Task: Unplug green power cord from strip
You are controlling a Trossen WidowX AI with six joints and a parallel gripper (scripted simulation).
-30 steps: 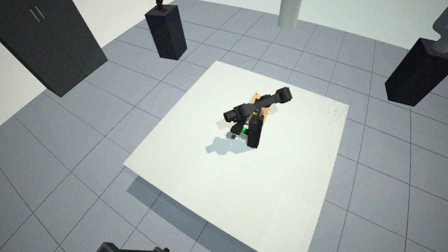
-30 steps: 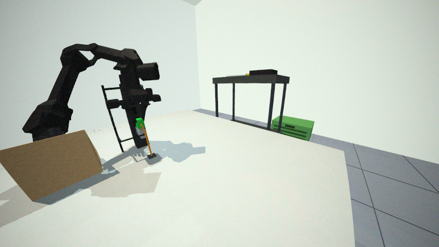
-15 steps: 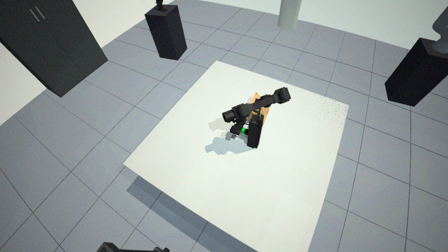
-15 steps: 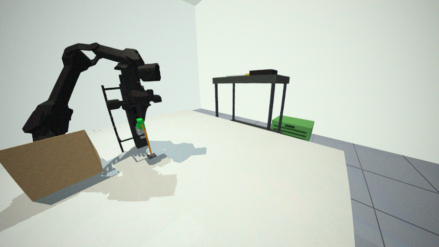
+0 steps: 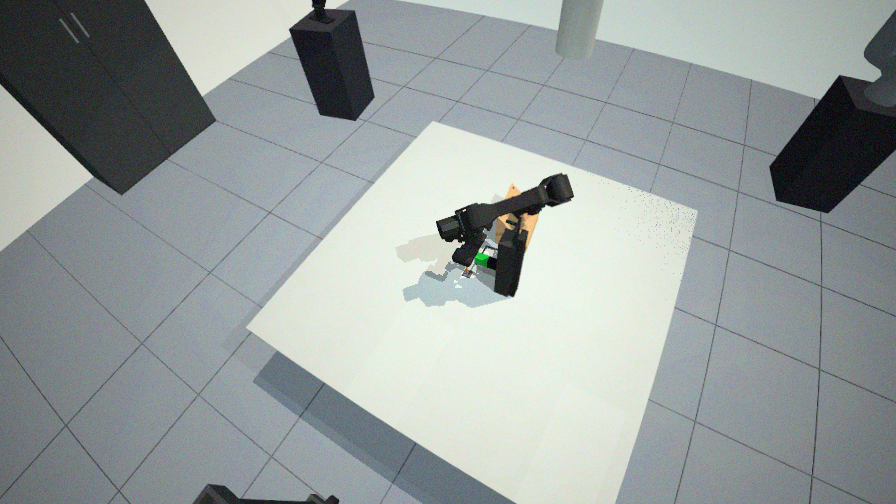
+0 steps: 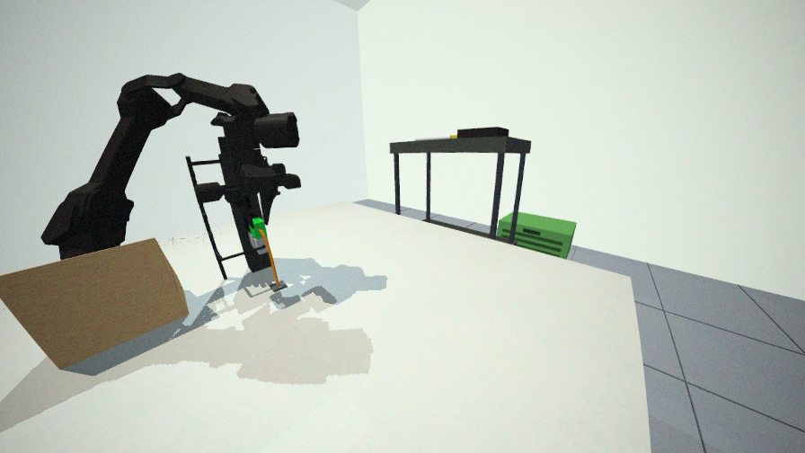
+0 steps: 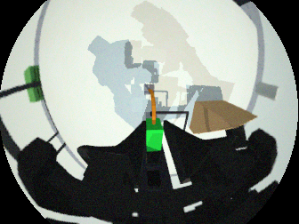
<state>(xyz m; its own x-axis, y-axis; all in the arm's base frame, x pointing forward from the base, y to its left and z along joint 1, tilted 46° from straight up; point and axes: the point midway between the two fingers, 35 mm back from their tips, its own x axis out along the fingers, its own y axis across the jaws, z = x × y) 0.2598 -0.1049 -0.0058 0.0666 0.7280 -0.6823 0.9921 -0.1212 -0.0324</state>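
My pincer [image 6: 257, 224] is pinching the green plug [image 6: 257, 226], fingers pressed onto its sides, pointing down over the bench [image 6: 461, 338]. In the wrist view the plug [image 7: 155, 136] sits dead centre btwn my dark fingers, w/ the orange cord [image 7: 153, 105] running away from it toward the bench top. From the exterior view the cord [image 6: 270, 256] slants down from the plug to a small dark end piece [image 6: 277, 286] lying on the bench. The plug sits against the black upright power strip [image 6: 247, 225], which leans on a ladder-like stand [image 6: 205, 214]; can't tell whether the prongs are out or in. From the top view all this [image 5: 481, 259] is near the bench middle, a bit toward the far edge, next to the tall dark block [image 5: 508, 263]. A tan cardboard panel [image 6: 95, 298] stands by my base at the bench's far side.
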